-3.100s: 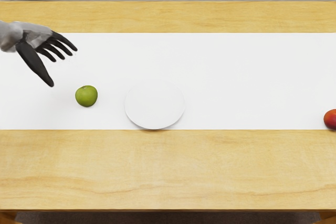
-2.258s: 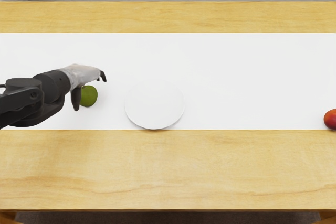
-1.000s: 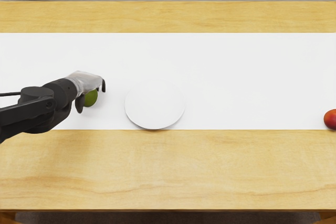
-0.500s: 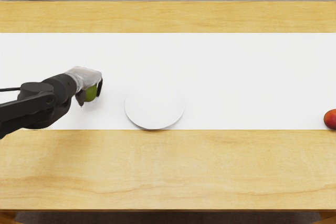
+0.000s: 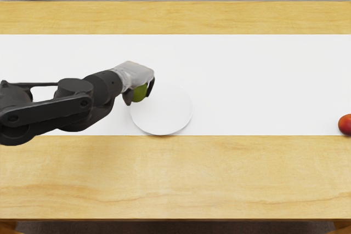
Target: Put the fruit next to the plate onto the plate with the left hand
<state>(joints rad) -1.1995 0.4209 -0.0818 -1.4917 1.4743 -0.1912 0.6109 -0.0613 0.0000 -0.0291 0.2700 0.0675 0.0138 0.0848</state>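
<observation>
My left hand (image 5: 139, 86) is curled around a green apple (image 5: 140, 92), of which only a sliver shows under the fingers. The hand hovers at the left rim of the round white plate (image 5: 167, 112), which lies on the white table runner. The dark left arm (image 5: 55, 108) reaches in from the picture's left edge. The plate's surface is bare. The right arm is out of view.
A red fruit (image 5: 345, 124) lies at the far right edge of the white runner (image 5: 247, 75). The runner crosses a wooden table (image 5: 175, 179), whose front edge runs along the bottom of the picture.
The left hand closed on the green apple, lifted it and carried it rightwards from its spot left of the plate to the plate's left rim.
</observation>
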